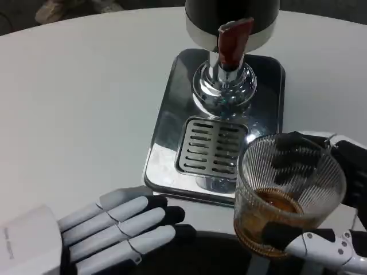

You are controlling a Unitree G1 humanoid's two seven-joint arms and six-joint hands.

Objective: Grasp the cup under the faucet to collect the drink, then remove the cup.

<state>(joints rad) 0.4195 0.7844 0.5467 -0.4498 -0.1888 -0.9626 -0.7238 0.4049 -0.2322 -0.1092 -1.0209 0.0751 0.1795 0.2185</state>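
My right hand (332,195) grips a ribbed clear glass cup (287,195) with amber drink in its bottom, at the lower right, off the front right corner of the drip tray. The faucet (226,80) is chrome with a red-brown lever (232,41) and stands on a shiny steel base (166,132) under a black dispenser body (232,14). A slotted grate (211,146) lies bare in front of the faucet. My left hand (109,229) lies flat at the lower left with fingers stretched toward the right, holding nothing.
The white table (74,97) spreads wide to the left of the dispenser. A dark edge (200,252) runs along the bottom of the picture between my hands.
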